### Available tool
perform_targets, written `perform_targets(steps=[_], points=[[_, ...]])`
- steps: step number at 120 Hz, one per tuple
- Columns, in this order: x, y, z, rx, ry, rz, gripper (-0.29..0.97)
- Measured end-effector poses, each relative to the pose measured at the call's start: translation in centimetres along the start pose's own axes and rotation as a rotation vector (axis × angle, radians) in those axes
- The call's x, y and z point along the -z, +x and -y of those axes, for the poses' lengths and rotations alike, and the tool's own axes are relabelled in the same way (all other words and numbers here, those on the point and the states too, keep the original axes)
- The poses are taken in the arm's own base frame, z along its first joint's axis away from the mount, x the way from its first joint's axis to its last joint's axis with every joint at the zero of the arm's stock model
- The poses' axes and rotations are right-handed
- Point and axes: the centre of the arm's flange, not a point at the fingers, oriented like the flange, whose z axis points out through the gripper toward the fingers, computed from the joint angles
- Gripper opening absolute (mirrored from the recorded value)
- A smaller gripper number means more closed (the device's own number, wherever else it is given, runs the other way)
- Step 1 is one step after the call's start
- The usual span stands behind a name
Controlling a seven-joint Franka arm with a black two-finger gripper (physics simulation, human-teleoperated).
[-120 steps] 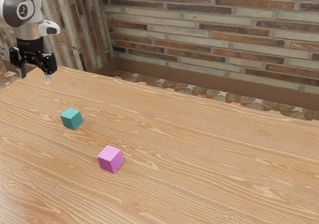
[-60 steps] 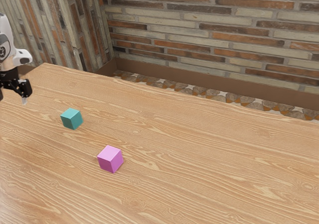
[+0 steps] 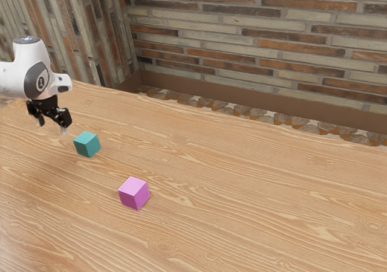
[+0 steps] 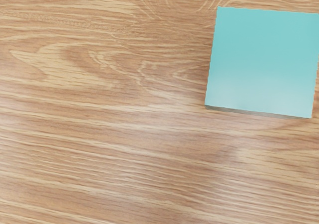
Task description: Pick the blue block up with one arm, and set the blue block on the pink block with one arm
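The blue block (image 3: pixel 87 144), teal in colour, rests on the wooden table (image 3: pixel 254 181) toward the exterior view's left. A pink block (image 3: pixel 133 193) lies nearer the front, to the right of it and apart from it. My gripper (image 3: pixel 52 125) hangs open just above the table, a short way to the left of the blue block and a little behind it, with nothing between its fingers. In the wrist view the blue block (image 4: pixel 263 62) appears as a flat teal square off to one side of my hand, not under it.
A brick wall (image 3: pixel 254 36) and a low brown ledge (image 3: pixel 260 97) run along the table's far edge. A row of stones (image 3: pixel 290 119) lies at the foot of the ledge. Bare wood stretches to the right of both blocks.
My hand swung out to the exterior view's left edge, then came back right and lower, ending close beside the blue block. Neither block has moved.
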Motion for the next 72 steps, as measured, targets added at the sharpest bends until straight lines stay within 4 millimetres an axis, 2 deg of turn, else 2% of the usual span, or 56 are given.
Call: perform_targets(steps=[12,25,36,52,72], points=[[-0.9,1.7,-1.7,-0.053,-0.013,-0.015,0.68],[-3.3,2.6,-2.9,-0.086,-0.035,-0.001,0.68],[-4.2,3.6,-3.1,-0.107,-0.037,-0.005,0.68],[-6.2,4.0,-3.5,-0.128,-0.049,0.012,0.68],[-7.0,6.5,-4.2,-0.159,-0.057,-0.007,0.68]])
